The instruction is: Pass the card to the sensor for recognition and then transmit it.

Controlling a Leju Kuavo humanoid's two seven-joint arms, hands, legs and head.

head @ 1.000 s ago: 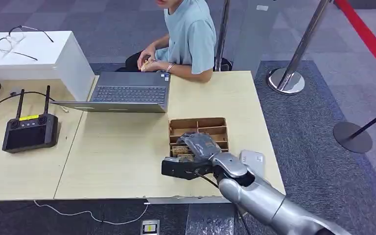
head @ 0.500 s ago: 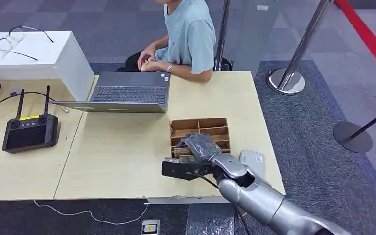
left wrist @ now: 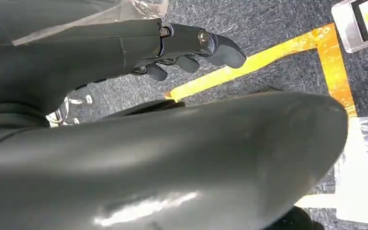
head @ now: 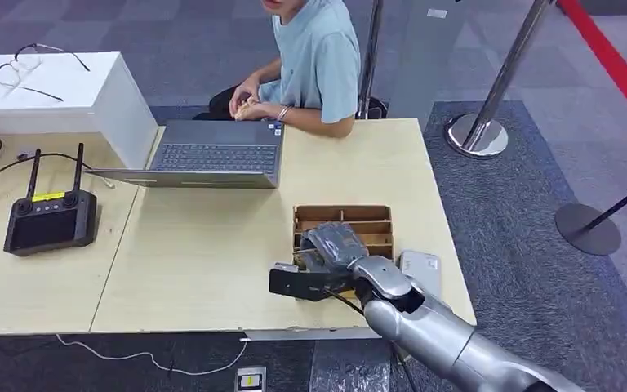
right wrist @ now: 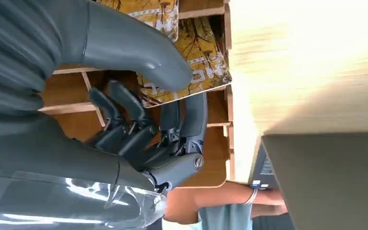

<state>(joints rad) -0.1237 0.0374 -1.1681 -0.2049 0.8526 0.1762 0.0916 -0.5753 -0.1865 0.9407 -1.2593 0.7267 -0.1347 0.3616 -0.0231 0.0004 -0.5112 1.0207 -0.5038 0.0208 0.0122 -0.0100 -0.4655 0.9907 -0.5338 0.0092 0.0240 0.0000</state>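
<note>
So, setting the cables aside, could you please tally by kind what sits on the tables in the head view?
Grey open laptop: 1
Black handheld controller with two antennas: 1
Brown wooden compartment tray: 1
Pale grey flat sensor pad: 1
Black-rimmed eyeglasses: 1
White box: 1
Total: 6

The right arm point(head: 441, 335) reaches in from the near right, its silver forearm angled up and to the left toward the middle of the scene. The right hand point(head: 332, 249) is bent down at the wrist, its thick grey thumb point(right wrist: 139, 52) pressed on top of a card point(right wrist: 191, 57) and its dark fingers point(right wrist: 124, 115) curled beneath it. The left hand point(left wrist: 182, 45) hangs low with its fingers open and holding nothing.
</note>
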